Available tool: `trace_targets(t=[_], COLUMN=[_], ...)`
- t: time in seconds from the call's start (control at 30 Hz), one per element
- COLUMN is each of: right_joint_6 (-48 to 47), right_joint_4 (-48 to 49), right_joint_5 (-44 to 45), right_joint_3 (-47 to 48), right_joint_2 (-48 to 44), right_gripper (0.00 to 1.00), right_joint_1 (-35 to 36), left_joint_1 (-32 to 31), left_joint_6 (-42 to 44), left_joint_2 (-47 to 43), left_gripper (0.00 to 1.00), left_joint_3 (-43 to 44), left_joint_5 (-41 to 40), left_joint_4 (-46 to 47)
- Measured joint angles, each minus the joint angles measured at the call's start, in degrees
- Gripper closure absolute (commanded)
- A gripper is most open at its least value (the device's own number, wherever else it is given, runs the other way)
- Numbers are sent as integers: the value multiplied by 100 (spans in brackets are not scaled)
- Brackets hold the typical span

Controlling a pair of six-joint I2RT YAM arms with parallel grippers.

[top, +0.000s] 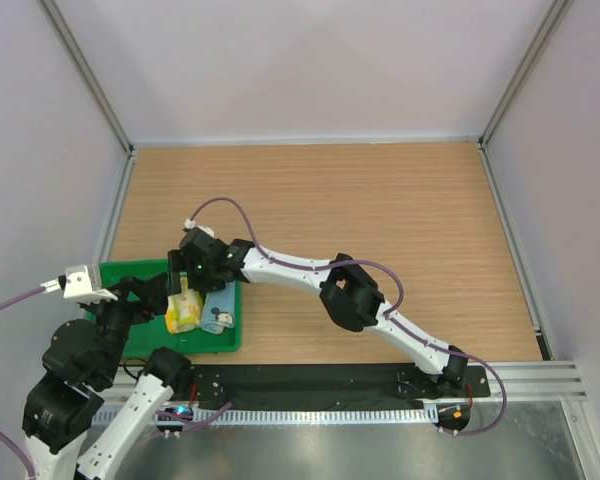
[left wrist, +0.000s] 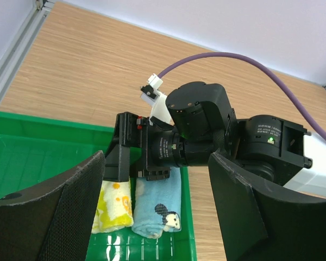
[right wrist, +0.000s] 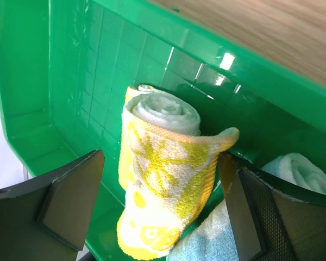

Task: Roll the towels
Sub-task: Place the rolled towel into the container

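Two rolled towels lie side by side at the right end of the green tray (top: 130,270). The yellow-cream towel (right wrist: 163,179) sits between the fingers of my right gripper (right wrist: 160,209), which is open around it; the left finger (right wrist: 70,196) stands apart from it and the right finger (right wrist: 250,217) touches its loose edge. The light blue towel (left wrist: 158,209) lies to its right against the tray wall. My left gripper (left wrist: 157,217) hovers open and holds nothing, just left of the towels above the tray. From above, the right gripper (top: 185,275) covers the far ends of both rolls.
The tray (left wrist: 32,157) sits at the near left of the wooden table (top: 380,200), close to the left wall. Both arms crowd over it, and the right arm (top: 350,295) stretches across the table's near middle. A purple cable (left wrist: 233,60) arcs above the right wrist.
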Motion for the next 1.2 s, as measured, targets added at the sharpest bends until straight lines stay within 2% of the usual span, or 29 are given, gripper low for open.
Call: trace_targets(t=[0.7, 1.03, 1.2], right_joint_6=[-195, -387, -614], right_joint_4=[-1121, -1172, -1010], right_joint_5=[748, 809, 951], right_joint_3=[354, 326, -286], right_joint_2=[-269, -876, -1589], right_gripper=[5, 4, 4], right_joint_1=[-98, -103, -103], left_joint_1=[0, 0, 0], left_joint_6=[15, 22, 105], left_joint_2=[76, 400, 570], left_gripper=[23, 23, 23], left_joint_3=[0, 20, 138], left_joint_5=[24, 105, 149], left_joint_4=[0, -2, -7])
